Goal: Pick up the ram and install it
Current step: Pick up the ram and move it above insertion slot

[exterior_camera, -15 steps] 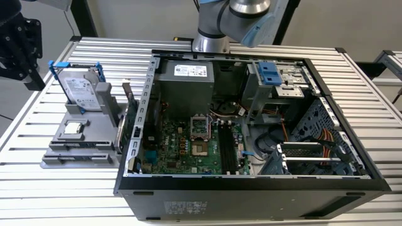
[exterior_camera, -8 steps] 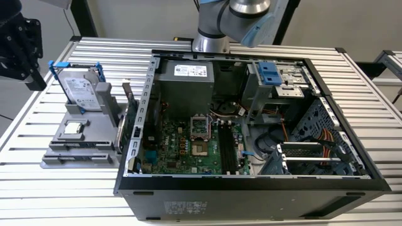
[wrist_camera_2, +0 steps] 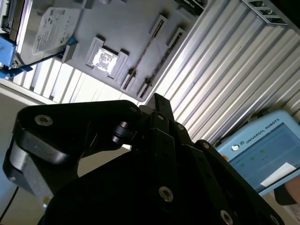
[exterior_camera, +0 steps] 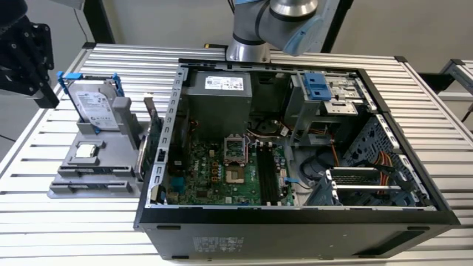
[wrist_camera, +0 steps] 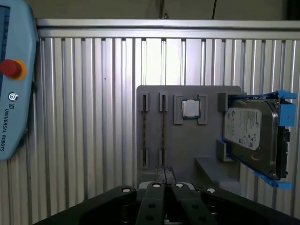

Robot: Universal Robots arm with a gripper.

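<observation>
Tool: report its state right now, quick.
Tool: closed, with nothing held.

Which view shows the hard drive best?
The first wrist view: the hard drive is whole, label facing the camera, blue handle clear. The exterior view shows it at an angle, standing in the gray holder. The second wrist view cuts it off at the edge.

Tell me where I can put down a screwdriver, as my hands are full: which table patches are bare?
Bare slats of the table lie nearer the camera than the grey holder, on the exterior view's left of the computer case, and between the holder's hard drive and the table's far edge. Inside the case it is crowded: motherboard, cables.
</observation>
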